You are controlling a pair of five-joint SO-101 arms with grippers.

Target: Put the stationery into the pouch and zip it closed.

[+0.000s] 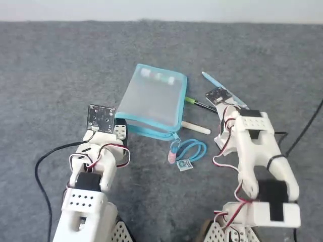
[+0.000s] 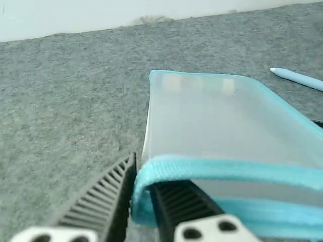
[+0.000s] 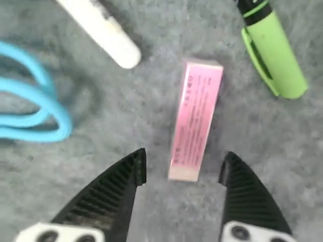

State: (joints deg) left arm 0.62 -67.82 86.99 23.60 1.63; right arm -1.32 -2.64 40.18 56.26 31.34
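Currently, your left gripper has its fingers clenched on the blue-trimmed edge of the translucent plastic pouch, which lies mid-way across the grey surface. Your right gripper is down at the surface with fingers released, astride the pink rectangular eraser.

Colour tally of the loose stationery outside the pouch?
Pink: 1, block
Green: 1, marker
White: 1, stick
Light blue: 1, pen
Total: 4
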